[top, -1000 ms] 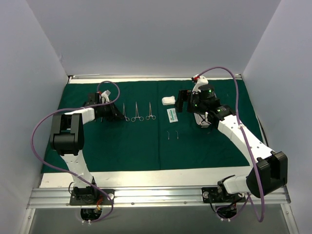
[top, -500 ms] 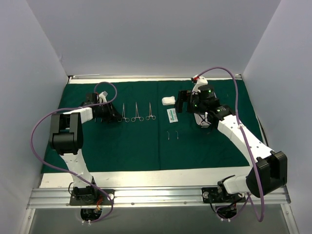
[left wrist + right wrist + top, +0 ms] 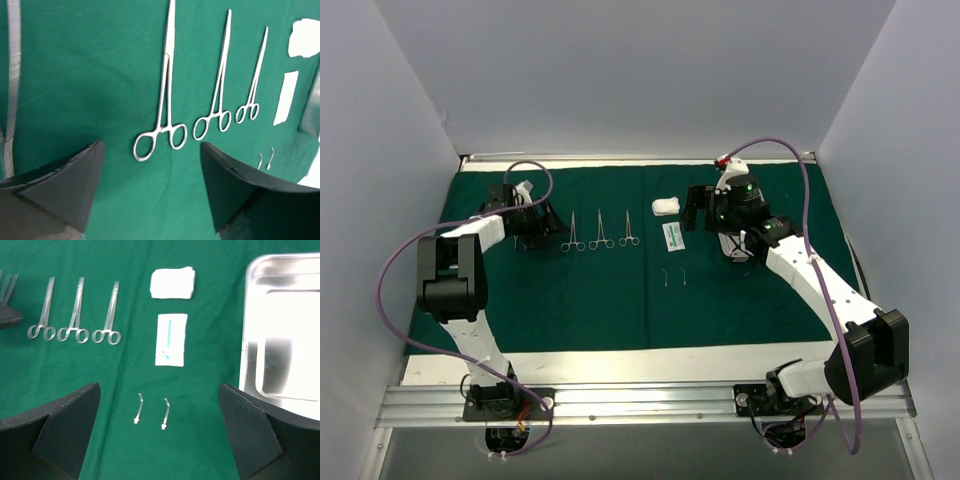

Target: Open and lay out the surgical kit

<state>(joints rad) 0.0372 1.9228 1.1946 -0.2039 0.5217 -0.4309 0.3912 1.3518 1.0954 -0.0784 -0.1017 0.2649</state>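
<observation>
My left gripper (image 3: 151, 145) has spread wide and backed off the row, pinching nothing. My right gripper (image 3: 159, 385) hangs spread and empty too. On the dark green cloth drape (image 3: 75, 75) I count three silver ring-handled steel forceps (image 3: 220, 85), two small hooked steel pieces (image 3: 139, 407), one white gauze wad (image 3: 172, 282), one white-green packet (image 3: 170, 339) and one shiny rectangular steel tray (image 3: 250, 315). The layout looks nearly finished. I judge the next move is checking that the tray is empty.

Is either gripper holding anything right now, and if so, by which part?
Nothing is held. The left gripper stands open above the drape, near the leftmost forceps but gripping none. The right gripper is open and empty too.
</observation>
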